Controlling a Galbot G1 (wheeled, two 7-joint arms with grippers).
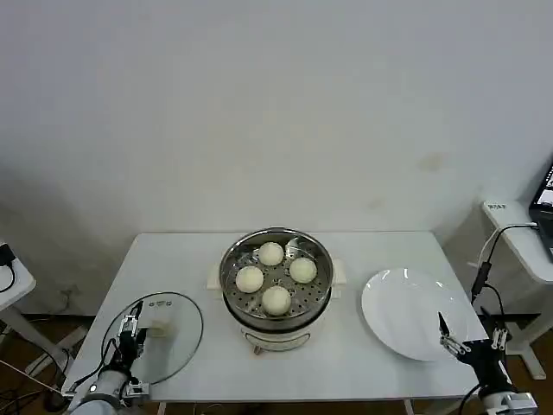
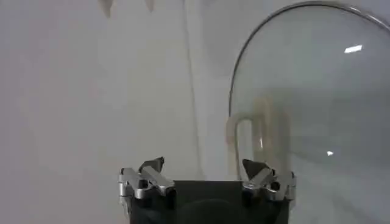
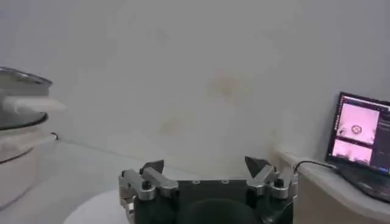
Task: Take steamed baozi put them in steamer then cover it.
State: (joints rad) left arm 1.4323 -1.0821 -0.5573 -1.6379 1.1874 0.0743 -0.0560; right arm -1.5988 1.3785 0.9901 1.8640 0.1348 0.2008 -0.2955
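As the head view stands, counts and positions are recorded below.

Table: one white table [image 1: 363, 251], holding all listed items but the laptop.
Steamer: one steamer [image 1: 276, 333], at the table's centre, shiny steel pot on a cream-white base with two small side handles; uncovered.
Steamed baozi: four steamed baozi [image 1: 276, 300], all on the perforated tray inside the steamer; one far, one left, one right, one near, each apart from its neighbours.
Glass lid: one round glass lid [image 1: 177, 346] with a cream handle, lying flat on the table to the left of the steamer, near the front edge, apart from the pot.
Plate: one flat white plate [image 1: 406, 316], right of the steamer, nothing on it.
Left gripper: left gripper [image 1: 131, 333] at the near left corner, over the lid's left part, just beside its handle; in the left wrist view its fingers [image 2: 152, 165] stand apart, holding nothing.
Right gripper: right gripper [image 1: 447, 339] at the near right, over the plate's near edge; in the right wrist view its fingers [image 3: 152, 167] stand apart, holding nothing.
Laptop: one laptop [image 3: 364, 137] on a side stand, far right.
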